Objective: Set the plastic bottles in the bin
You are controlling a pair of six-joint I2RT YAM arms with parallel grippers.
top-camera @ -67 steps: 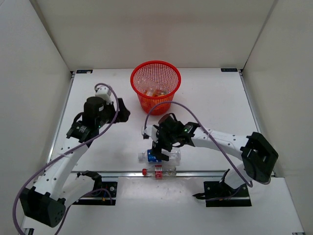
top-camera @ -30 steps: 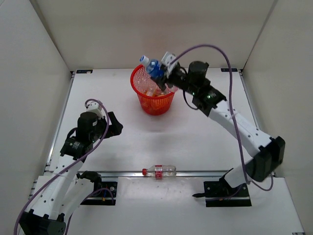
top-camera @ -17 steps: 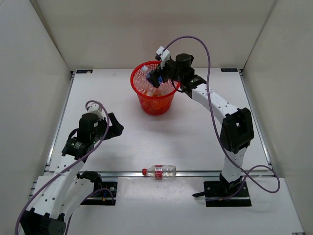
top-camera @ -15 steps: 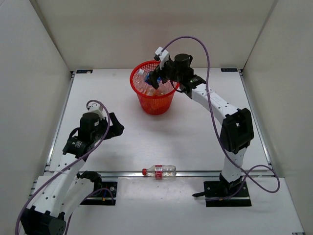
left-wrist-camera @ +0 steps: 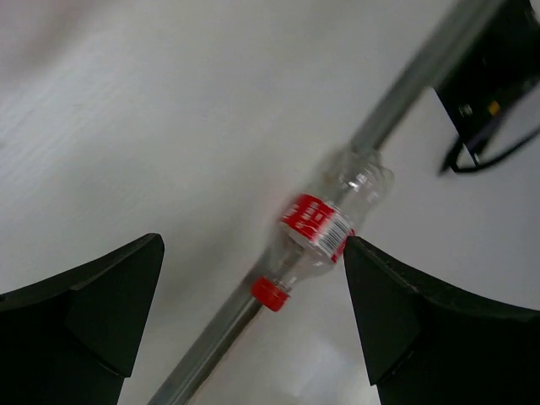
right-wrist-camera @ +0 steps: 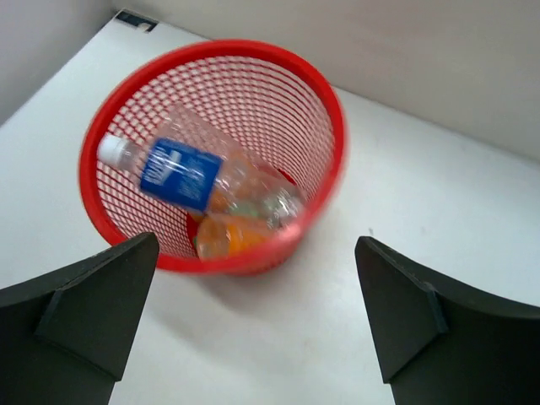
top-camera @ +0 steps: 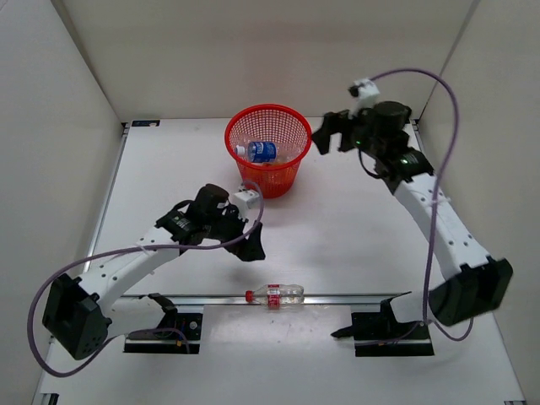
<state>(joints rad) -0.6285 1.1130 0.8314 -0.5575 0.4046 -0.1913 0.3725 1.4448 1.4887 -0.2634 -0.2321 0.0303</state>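
Bottles, overhead view. Notes one slim red-capped bottle (top-camera: 276, 294) outside the bin (top-camera: 229, 135). Lies on its side along the metal rail (top-camera: 363, 297) at the table's near edge, cap pointing left. Shows a blue-labelled bottle (top-camera: 260, 152) resting on top of the load inside the bin. Places the left gripper (top-camera: 250, 239) near the loose bottle on its far side, apart from it, jaws spread and empty. Places the right gripper (top-camera: 327, 135) just right of the bin rim, clear of it, jaws spread, carrying nothing.

Left wrist view. Frames the loose bottle between the two dark fingers (left-wrist-camera: 93, 295), well below them and untouched. Shows the red cap (left-wrist-camera: 269, 294) nearest the camera and the red label (left-wrist-camera: 316, 224) around the middle. Appears empty, so judged very light, thin-walled, easily crushed and apt to roll off the rail. Recommends a grip across the labelled middle, jaws square to the long axis, with modest closing force.

Right wrist view. Looks down into the bin from one side. Confirms the blue-labelled bottle lying slantwise over an orange bottle (right-wrist-camera: 226, 234) and some clear plastic too jumbled to count. Shows nothing between the fingers.
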